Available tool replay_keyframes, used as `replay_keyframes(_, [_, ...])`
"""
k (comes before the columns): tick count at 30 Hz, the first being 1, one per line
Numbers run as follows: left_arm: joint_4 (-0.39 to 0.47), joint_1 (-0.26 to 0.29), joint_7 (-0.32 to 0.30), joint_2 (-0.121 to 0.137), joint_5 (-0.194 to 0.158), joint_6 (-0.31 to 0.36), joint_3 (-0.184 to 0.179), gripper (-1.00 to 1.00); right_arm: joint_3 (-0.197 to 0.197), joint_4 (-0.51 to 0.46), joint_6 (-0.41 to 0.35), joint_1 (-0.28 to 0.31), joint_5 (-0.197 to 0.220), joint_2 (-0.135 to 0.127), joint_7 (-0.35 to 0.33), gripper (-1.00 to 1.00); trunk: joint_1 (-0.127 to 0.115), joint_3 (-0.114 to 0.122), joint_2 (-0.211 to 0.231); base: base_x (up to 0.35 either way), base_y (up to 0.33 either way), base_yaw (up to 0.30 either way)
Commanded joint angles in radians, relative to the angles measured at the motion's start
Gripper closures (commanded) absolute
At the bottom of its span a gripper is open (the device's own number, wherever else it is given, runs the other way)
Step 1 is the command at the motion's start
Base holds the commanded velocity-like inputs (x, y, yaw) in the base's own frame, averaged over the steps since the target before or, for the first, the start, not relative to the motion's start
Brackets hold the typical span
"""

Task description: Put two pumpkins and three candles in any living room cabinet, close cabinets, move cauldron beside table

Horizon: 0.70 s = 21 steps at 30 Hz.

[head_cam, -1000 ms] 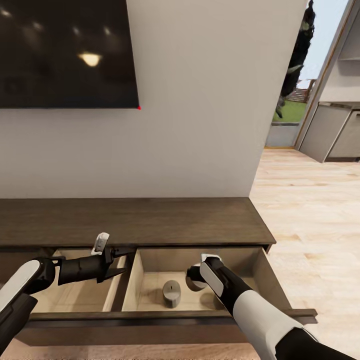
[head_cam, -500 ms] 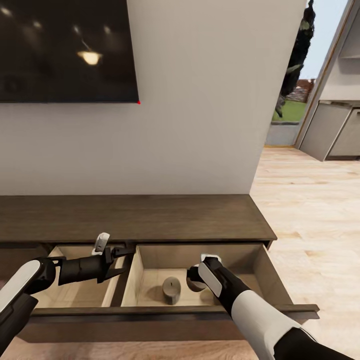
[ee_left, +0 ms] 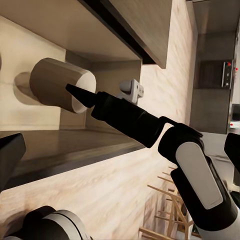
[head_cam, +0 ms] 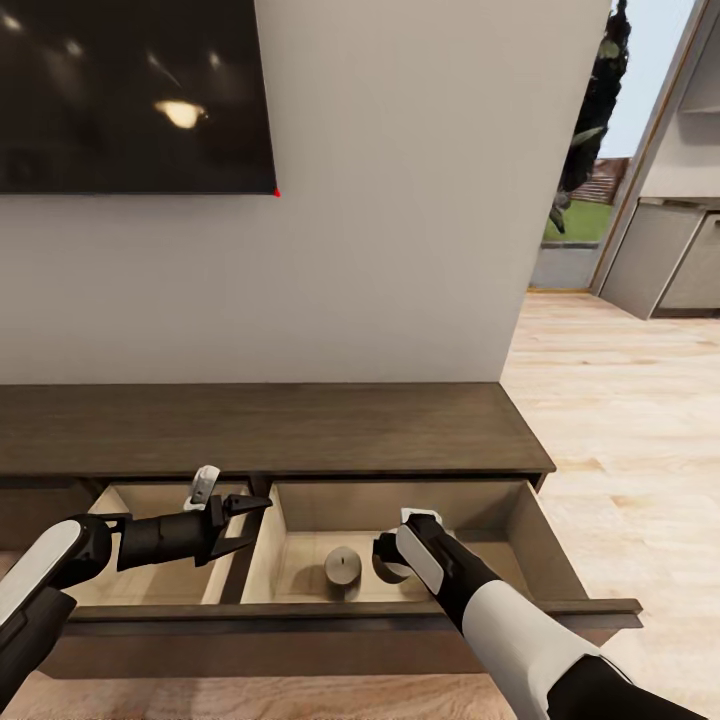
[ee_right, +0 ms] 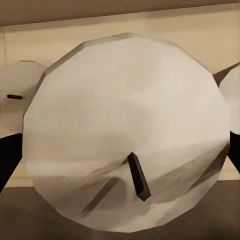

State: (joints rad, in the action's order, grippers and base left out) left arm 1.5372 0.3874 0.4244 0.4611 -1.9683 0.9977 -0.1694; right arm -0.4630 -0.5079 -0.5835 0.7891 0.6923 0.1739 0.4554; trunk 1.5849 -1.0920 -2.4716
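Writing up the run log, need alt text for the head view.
Right gripper reaches into the open right drawer of the dark-brown cabinet, beside a standing candle. Left gripper, jaws open, hovers over the adjoining open drawer.

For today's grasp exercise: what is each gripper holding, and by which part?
Left gripper: nothing, open. Right gripper: a candle, apparently by its sides, over the cabinet drawer.

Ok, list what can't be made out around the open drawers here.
- Right gripper: head view, its own wrist covers the jaws; whether they clamp the near candle is unclear.
- Candle to the right of it: right wrist view, mostly cut off by the picture's edge.
- Left drawer floor: head view, left gripper and the drawer front hide much.
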Motion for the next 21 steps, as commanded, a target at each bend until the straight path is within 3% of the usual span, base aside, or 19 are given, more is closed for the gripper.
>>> replay_keyframes(1, [0.001,0.001,0.009,0.001,-0.011,0.000,-0.001,-1.00,-0.007,-0.001,-0.001,0.001,0.012,-0.001,0.013,1.00,0.000,-0.001,0.000,0.000,0.000,0.000])
replay_keyframes(21, [0.001,0.001,0.010,0.002,-0.011,0.000,-0.001,-1.00,-0.008,-0.001,-0.018,0.001,0.012,-0.001,0.014,1.00,0.000,-0.001,0.000,0.040,0.000,0.000])
